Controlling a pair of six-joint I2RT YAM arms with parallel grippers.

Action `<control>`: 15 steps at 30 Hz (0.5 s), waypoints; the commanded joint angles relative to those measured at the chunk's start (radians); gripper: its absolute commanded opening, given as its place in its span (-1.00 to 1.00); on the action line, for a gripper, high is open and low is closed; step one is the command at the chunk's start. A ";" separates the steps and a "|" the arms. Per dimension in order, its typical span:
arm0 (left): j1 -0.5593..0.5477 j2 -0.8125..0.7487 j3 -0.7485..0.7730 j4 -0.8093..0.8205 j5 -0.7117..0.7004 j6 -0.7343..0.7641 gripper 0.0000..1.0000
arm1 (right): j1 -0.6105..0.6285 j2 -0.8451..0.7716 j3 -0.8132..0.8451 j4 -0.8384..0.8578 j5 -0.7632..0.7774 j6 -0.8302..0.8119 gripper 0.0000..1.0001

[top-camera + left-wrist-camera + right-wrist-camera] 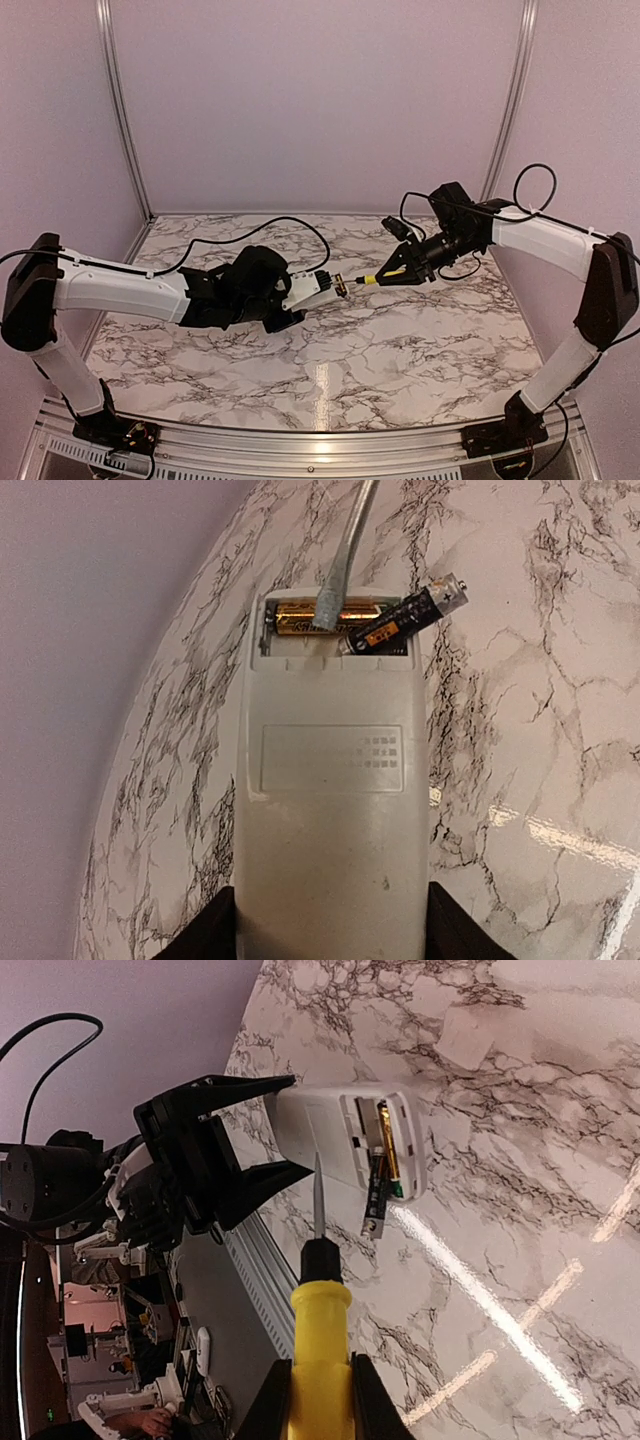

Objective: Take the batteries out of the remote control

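One battery (pixel 296 616) sits inside the remote control (pixel 330 820); the other (pixel 405 620) juts out.

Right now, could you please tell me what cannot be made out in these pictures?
Left wrist view: screwdriver blade covers part of the gold battery; bottom edge crops the remote.
Right wrist view: bottom edge crops the right gripper.
Top view: gold battery too small to see.

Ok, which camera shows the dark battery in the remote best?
The left wrist view: the dark battery is close and sharp, tilted half out of the remote. The right wrist shows it smaller, hanging out; the top external view cannot resolve it.
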 commanded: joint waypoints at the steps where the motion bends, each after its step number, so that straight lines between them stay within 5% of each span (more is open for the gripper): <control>1: -0.004 -0.068 -0.017 0.028 0.062 0.005 -1.00 | -0.018 0.010 0.022 0.013 -0.053 -0.042 -1.00; 15: -0.002 -0.094 -0.015 0.029 0.098 -0.031 -1.00 | -0.018 -0.029 -0.065 0.040 -0.116 -0.060 -1.00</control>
